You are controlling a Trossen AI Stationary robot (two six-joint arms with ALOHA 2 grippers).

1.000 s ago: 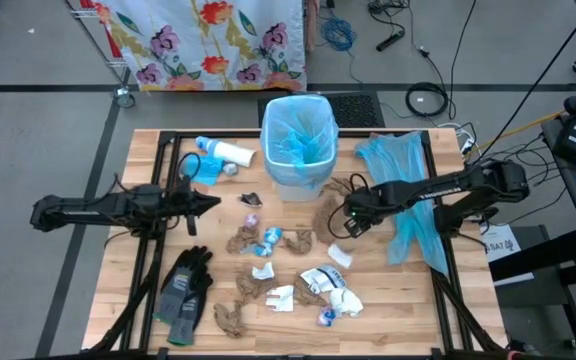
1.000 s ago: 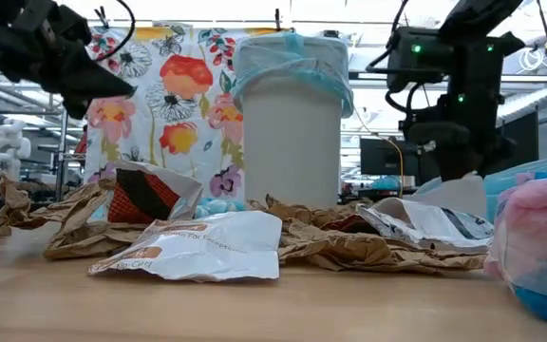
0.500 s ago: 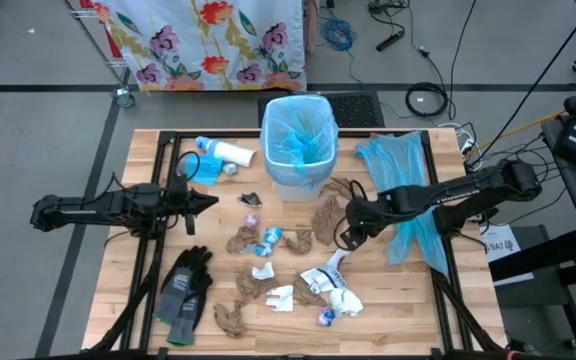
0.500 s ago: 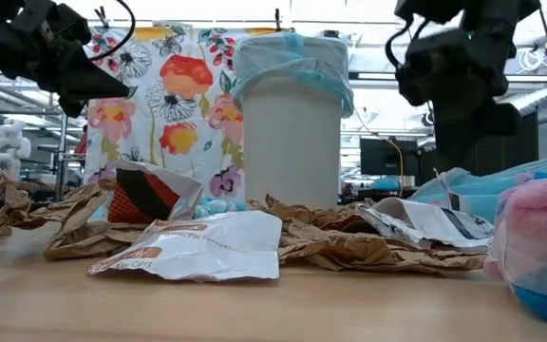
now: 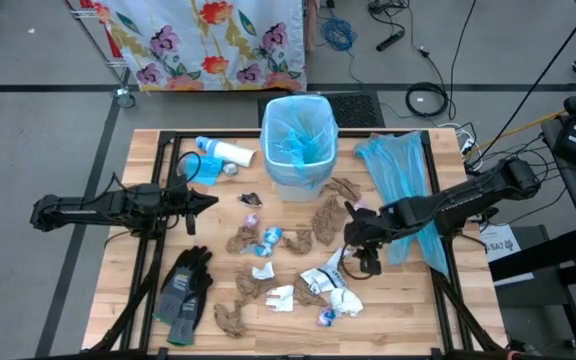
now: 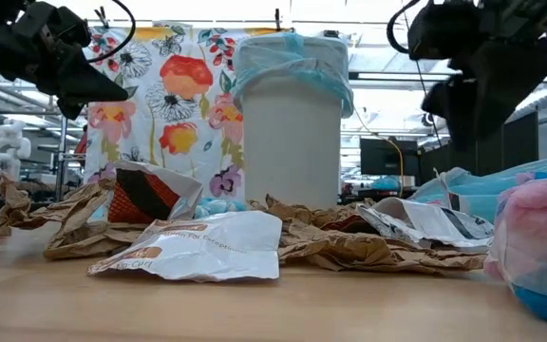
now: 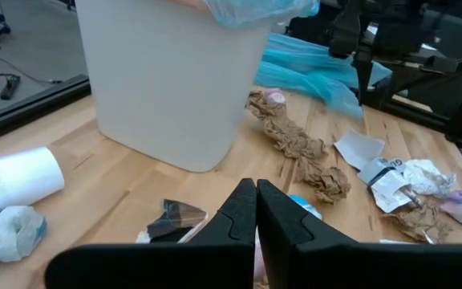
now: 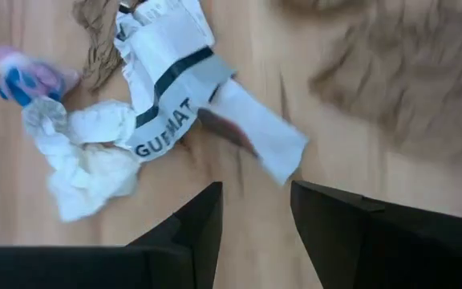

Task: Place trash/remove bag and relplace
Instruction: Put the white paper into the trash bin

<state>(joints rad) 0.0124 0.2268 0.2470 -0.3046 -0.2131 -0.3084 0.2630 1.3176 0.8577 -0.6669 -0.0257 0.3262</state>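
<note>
Right gripper (image 5: pixel 364 262) hovers over trash (image 5: pixel 330 284), fingers parted, empty | left gripper (image 5: pixel 211 201) closed, empty, mid-desk (image 5: pixel 388 300) | near desk edge bare

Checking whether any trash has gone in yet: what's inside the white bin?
The high view shows the white bin lined with a light blue bag, crumpled down inside. No brown or white trash shows in it; anything under the bag's folds is hidden.
</note>
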